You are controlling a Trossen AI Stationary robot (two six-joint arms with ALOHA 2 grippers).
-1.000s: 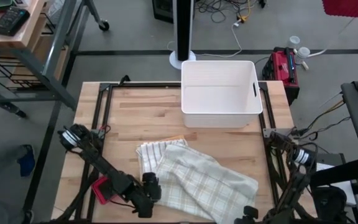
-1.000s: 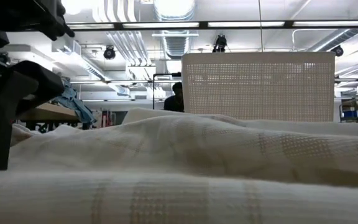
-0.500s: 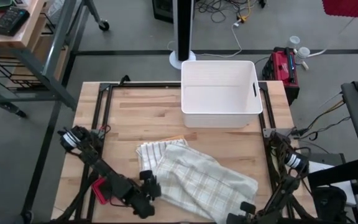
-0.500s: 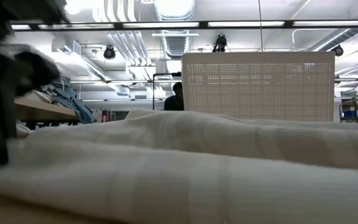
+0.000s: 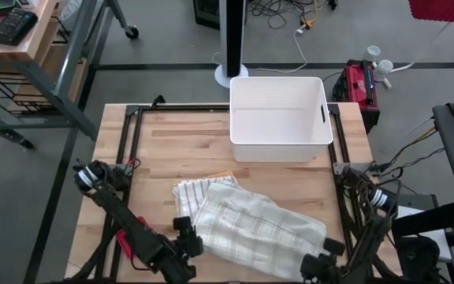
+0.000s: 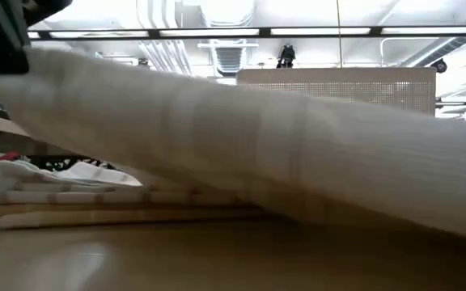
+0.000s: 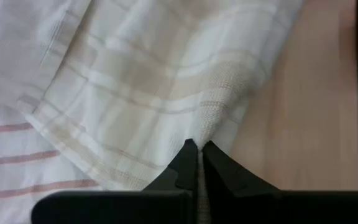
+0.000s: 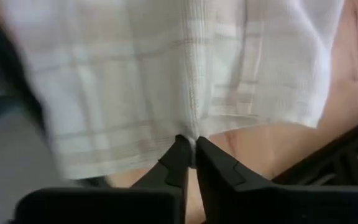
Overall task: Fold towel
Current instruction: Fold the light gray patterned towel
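Cream plaid towel (image 5: 251,225) sits on the near half of the wooden bench (image 5: 180,150), rumpled, partly overlapping a second striped cloth (image 5: 189,192) under its left side. I've got both arms down at the near edge. Left pincer (image 7: 197,148) is pinched tight on the towel's near-left corner; the wrist view shows fabric bunching into the tips. Right pincer (image 8: 190,144) is clamped on the hem at the near-right corner, same picture. In the low view the towel's near edge (image 6: 241,145) hangs clear of the bench top, higher on the left, sagging toward the right, so both corners look carried rather than just pressed down. Holding two corners along one edge makes sense to me: it keeps that edge taut enough to swing over toward the far edge as a single fold. My read is the grasp is done and the fold itself hasn't started. The white bin (image 5: 278,118) sits at the far side, well apart from the towel, not involved. Risk I'd watch: the striped cloth dragging along with the left corner, since the two overlap near there.
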